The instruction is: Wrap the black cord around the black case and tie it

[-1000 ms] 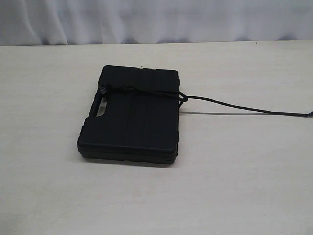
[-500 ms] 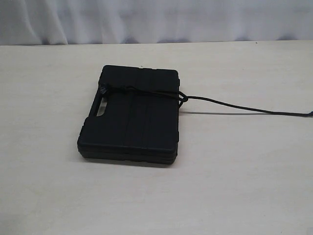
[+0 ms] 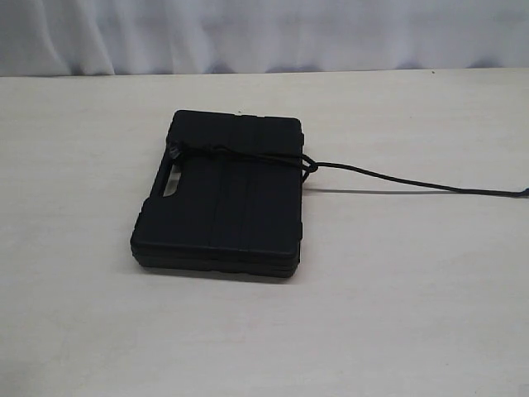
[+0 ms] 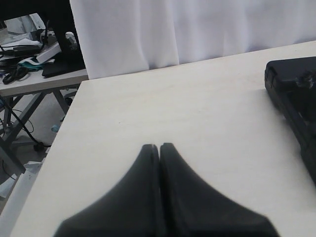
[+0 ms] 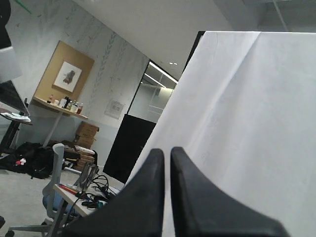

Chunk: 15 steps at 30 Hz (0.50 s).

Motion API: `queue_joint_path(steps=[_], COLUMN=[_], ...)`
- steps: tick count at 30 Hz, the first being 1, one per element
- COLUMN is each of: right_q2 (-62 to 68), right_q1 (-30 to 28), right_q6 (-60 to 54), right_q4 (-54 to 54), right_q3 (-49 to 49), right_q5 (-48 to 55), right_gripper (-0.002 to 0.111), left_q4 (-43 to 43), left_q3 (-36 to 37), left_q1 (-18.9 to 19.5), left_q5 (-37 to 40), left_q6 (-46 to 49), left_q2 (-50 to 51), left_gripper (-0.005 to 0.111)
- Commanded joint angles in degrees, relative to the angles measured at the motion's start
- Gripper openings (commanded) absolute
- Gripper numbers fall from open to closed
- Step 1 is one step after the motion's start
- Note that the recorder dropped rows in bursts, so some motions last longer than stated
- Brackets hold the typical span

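The black case [image 3: 223,198] lies flat in the middle of the table. The black cord [image 3: 397,180] crosses its lid near the far end, is knotted at the case's right edge [image 3: 307,164], and trails right across the table out of view. Neither gripper shows in the exterior view. My left gripper [image 4: 159,145] is shut and empty, hovering over bare table, with a corner of the case [image 4: 296,98] off to one side. My right gripper [image 5: 167,150] points up at the white curtain, jaws shut with nothing between them; no case or cord appears in its view.
A white curtain [image 3: 264,33] hangs behind the table's far edge. The left wrist view shows the table's side edge [image 4: 64,128] and a cluttered desk [image 4: 29,49] beyond it. A desk with cables [image 5: 89,192] stands in the room in the right wrist view.
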Motion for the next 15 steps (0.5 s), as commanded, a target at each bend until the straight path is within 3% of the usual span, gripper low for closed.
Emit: queue_joint_path(steps=[1,6,15], right_q2=[-0.24,-0.93,-5.64], right_q1=[0.16,-0.1,-0.76], right_q6=[2.04,9.17,48.31], right_q4=[-0.1,-6.71,-41.71], right_q3=[0.26,1.65,9.61], right_q5=[-0.24,-2.43,-15.47], right_gripper=[0.004,0.004,0.004], left_q4=[0.0,0.0,0.0], left_q3=[0.14,0.14,0.14], left_q1=[0.25,0.25,0.25], left_q5=[0.01,0.01,0.07], left_q6=[0.14,0.14,0.14], left_q2=[-0.11,-0.11,-0.11], left_gripper=[0.0,0.0,0.0])
